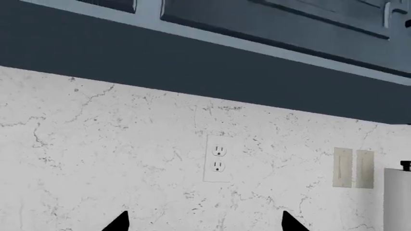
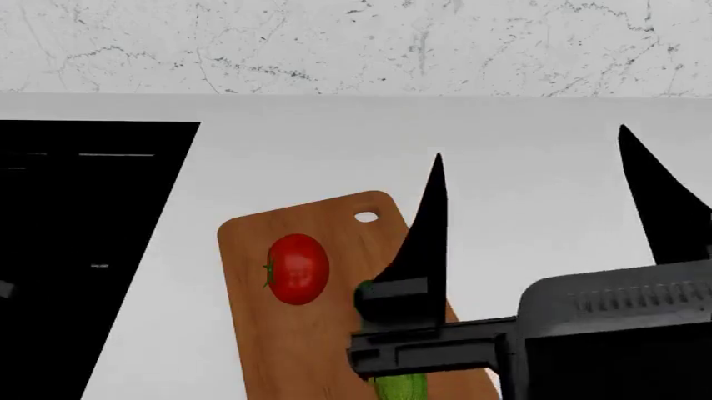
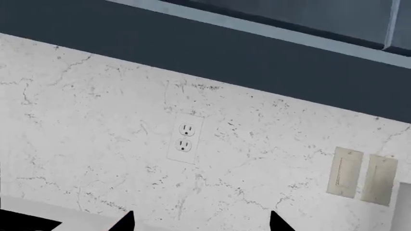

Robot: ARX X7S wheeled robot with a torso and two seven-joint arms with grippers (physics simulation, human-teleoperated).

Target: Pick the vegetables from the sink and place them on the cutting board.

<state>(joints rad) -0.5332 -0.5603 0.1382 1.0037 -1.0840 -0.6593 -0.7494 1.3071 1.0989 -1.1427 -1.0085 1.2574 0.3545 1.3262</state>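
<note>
Head view: cucumber lies lengthwise along cutting board.

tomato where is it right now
In the head view the tomato lies on the cutting board, toward its left side, below the board's hole and left of the cucumber, with the sink further left.

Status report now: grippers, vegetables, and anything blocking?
Right gripper open, empty, raised over counter. Left gripper open, facing wall. Tomato on cutting board; cucumber on board too, partly hidden behind right gripper. Nothing blocking.
</note>
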